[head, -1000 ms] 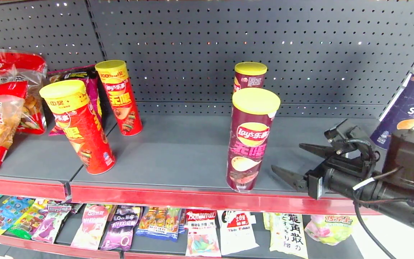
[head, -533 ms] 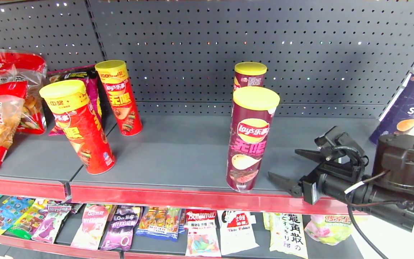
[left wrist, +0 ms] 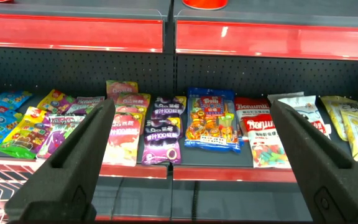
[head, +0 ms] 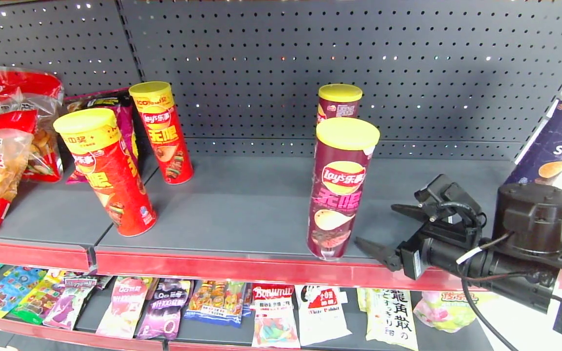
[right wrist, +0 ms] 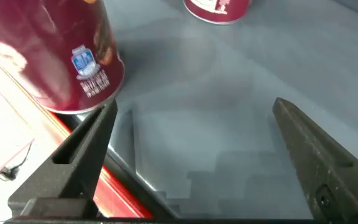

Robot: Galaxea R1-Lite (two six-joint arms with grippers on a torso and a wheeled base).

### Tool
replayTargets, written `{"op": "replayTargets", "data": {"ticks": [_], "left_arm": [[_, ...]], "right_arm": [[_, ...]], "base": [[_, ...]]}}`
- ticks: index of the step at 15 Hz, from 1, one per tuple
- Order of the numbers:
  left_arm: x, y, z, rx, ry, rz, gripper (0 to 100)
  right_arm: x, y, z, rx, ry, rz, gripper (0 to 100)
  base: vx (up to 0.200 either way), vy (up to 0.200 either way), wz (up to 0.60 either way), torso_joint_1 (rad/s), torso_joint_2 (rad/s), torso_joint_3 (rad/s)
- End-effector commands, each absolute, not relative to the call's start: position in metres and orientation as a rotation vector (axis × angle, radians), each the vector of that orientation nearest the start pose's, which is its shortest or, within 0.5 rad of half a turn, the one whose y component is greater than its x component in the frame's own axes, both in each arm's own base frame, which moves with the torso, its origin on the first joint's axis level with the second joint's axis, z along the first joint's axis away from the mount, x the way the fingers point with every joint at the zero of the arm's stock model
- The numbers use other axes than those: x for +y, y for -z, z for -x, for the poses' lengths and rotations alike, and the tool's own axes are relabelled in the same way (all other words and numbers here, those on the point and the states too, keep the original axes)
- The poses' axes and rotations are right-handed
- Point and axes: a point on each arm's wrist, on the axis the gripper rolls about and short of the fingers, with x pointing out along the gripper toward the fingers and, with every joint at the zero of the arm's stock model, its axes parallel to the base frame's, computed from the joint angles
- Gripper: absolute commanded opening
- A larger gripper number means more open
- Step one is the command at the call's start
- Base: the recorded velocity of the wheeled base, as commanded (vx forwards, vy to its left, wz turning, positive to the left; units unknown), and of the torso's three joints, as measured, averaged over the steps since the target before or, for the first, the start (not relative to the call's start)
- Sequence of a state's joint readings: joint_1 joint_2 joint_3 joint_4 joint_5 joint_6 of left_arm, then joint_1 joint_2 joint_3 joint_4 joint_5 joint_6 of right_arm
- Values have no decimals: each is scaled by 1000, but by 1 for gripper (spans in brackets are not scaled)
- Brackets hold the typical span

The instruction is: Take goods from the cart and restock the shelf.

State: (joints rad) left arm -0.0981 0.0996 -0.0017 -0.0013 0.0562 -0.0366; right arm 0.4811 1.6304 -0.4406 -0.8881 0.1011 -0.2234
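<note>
Two tools, both empty. The left tool hangs wide open facing the lower shelf of sweet bags. On the upper shelf, the red canisters stand left, with bare room beside them. The front maroon canister stands upright at the red lip. The right tool is spread wide just beside it, not touching.

Judgement: placing looks done. Next, nudge the front canister left. A clip could tip the canister over the lip.
</note>
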Motion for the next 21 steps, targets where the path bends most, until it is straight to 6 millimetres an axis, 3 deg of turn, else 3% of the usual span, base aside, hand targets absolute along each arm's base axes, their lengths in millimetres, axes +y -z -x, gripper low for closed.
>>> {"op": "replayTargets", "data": {"ticks": [1,21], "left_arm": [[3,-78,15,99,40,29,100],[3,-78,15,99,40,29,100]], "right_arm": [[120,-131,-223,247,-617,282,100],[133,-135,-231,222,-642,282,100]], "base": [[0,0,0,0,0,0],[0,0,0,0,0,0]]}}
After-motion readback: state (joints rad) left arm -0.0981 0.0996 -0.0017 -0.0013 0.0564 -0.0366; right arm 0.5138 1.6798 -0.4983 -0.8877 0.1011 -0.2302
